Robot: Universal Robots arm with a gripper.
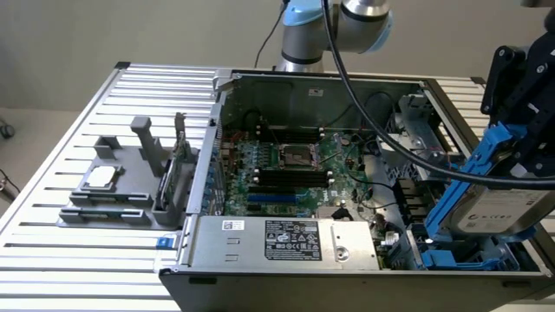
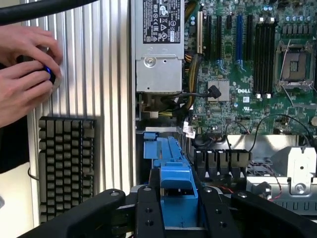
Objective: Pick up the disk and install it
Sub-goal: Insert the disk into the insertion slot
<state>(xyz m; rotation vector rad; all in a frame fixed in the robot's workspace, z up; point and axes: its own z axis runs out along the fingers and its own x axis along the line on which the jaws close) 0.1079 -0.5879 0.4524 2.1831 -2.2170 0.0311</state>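
The disk, a silver-grey drive with a white label in a blue plastic carrier, hangs tilted over the open computer case's near corner at the exterior view's right. My gripper is shut on it from above, the black fingers clamping the blue carrier on both sides. Below the disk lies a blue drive bay inside the case; the disk hangs above it, apart from it.
The open case holds the motherboard and a silver labelled power-supply box. A grey fixture with a small square chip stands on the slatted table. A person's hands and a keyboard lie beside the case.
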